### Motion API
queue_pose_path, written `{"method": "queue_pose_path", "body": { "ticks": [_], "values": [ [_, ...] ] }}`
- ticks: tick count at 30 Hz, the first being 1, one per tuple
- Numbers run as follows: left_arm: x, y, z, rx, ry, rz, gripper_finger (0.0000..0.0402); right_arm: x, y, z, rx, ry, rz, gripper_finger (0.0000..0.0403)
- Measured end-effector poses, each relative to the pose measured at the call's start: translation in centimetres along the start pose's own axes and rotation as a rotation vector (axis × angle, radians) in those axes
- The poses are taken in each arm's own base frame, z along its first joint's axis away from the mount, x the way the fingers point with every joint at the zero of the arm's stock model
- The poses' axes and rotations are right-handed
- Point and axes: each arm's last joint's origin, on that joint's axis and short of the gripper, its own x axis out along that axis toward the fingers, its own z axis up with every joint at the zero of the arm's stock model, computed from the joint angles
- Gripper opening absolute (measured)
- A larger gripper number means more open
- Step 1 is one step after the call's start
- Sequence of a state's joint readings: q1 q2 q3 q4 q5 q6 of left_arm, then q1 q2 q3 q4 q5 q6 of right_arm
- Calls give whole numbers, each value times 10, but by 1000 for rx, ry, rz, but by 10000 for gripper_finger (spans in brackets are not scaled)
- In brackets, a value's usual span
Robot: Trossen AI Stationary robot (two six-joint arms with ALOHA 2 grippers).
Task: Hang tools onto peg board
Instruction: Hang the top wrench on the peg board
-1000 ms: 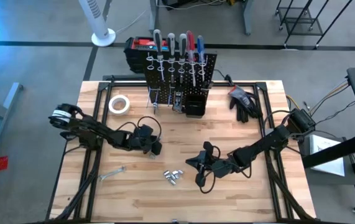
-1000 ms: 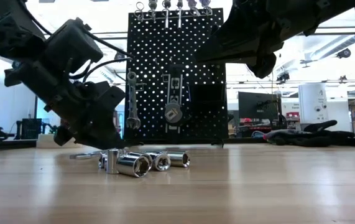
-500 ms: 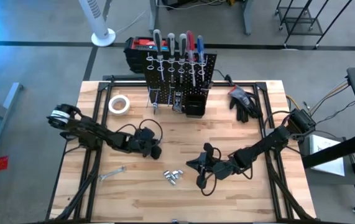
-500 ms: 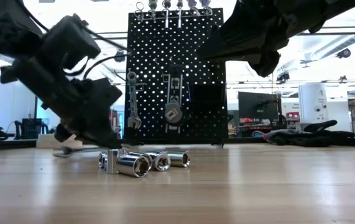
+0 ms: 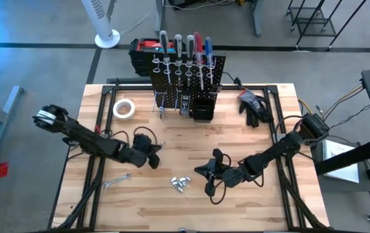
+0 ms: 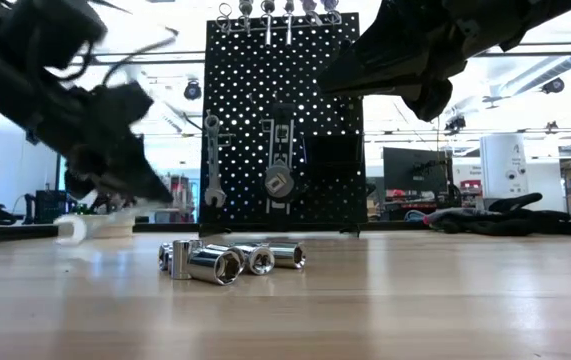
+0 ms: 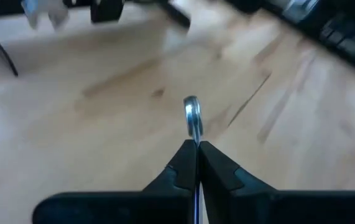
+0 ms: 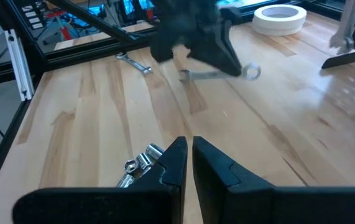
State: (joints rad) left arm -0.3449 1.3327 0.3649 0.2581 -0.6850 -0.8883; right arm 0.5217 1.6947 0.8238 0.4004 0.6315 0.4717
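The left gripper [image 5: 151,155] has just clamped its fingers shut on a small silver wrench [image 7: 192,118] and is lifting it off the wooden table [image 5: 236,136], going almost straight up. The peg board [image 5: 191,74] is standing at the table's far edge, well apart. The right gripper [image 8: 188,152] is waiting closed and empty near the loose sockets [image 5: 181,183]. Carrying and hanging likely come next.

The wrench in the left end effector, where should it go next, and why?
Probably up and toward the peg board. The left end effector is shut on a silver wrench, lifted off the table, and the board is across the table from it. The right end effector waits, shut, near the sockets.
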Motion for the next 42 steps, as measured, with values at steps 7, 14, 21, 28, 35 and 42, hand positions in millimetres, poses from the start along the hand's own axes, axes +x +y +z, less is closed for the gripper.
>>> {"method": "queue_pose_path", "body": {
  "ticks": [7, 14, 21, 28, 35, 42],
  "values": [
    [-16, 15, 7, -100, -264, -217, 2, 0, 0, 0, 1, -1, 1, 18],
    [-29, 41, 6, -179, -447, -260, 1, 0, 0, 1, 1, -2, 0, 18],
    [-16, 46, 16, -172, -496, -175, 1, 0, -2, 5, 11, -11, -5, 18],
    [-1, 38, 39, -84, -528, -212, 0, -2, -2, 8, 16, -20, 0, 18],
    [4, 41, 50, -116, -569, -183, 0, -2, -2, 8, 16, -20, 1, 18],
    [4, 44, 56, -154, -607, -183, 0, -2, -2, 8, 16, -18, 0, 18]
  ]
}}
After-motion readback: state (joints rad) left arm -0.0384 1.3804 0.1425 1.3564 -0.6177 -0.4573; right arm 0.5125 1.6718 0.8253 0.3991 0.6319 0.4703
